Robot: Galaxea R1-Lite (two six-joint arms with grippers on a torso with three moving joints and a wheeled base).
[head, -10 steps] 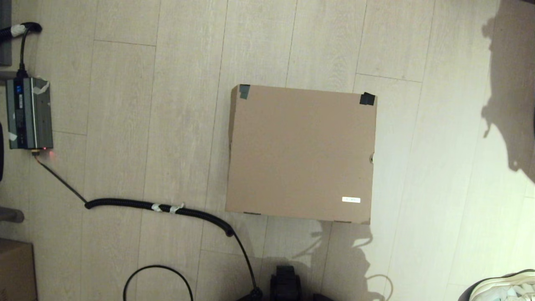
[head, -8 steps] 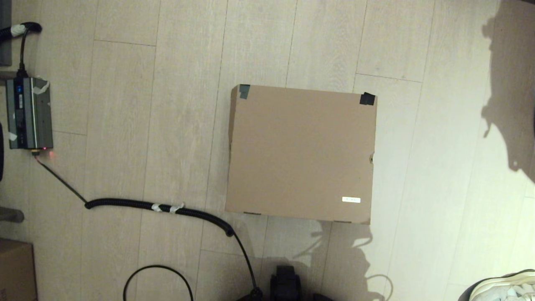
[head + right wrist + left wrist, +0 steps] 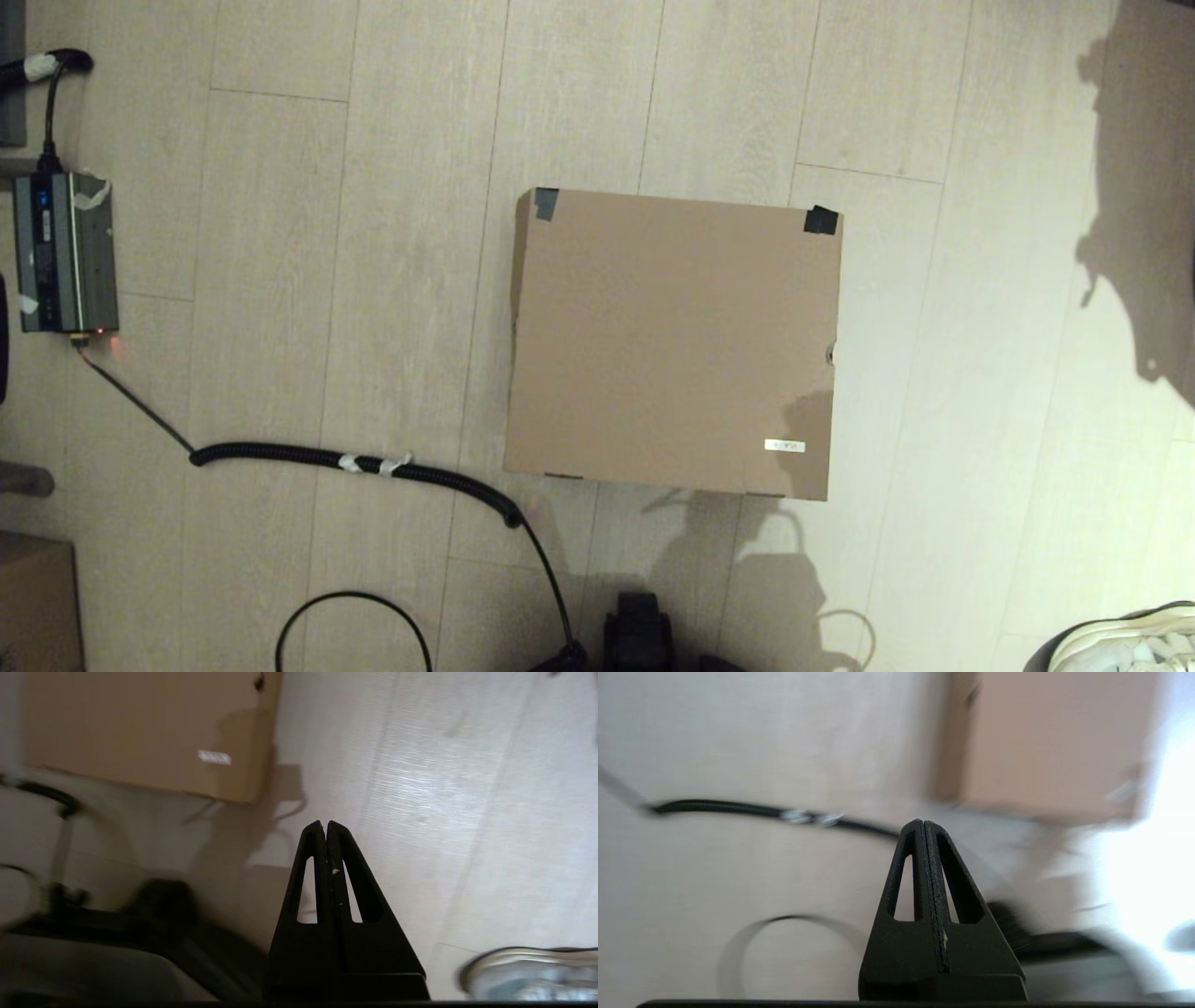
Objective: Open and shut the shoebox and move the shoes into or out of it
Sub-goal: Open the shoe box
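new shadow on shoebox point(image 3: 672, 341), cable point(image 3: 355, 460) beside

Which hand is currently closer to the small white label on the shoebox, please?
Right, as far as the wrist views show. The right hand hangs off the shoebox's corner bearing the white label; the left hand sits beyond the opposite near corner.

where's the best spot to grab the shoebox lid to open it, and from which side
Probably the lid's near edge on the shoebox, the side by the white label, coming from the robot's side. Black tape patches mark the far corners, which suggests the hinge is there, so the near edge should lift. The lid lies flat and closed; both grippers are clear of it, jaws shut.
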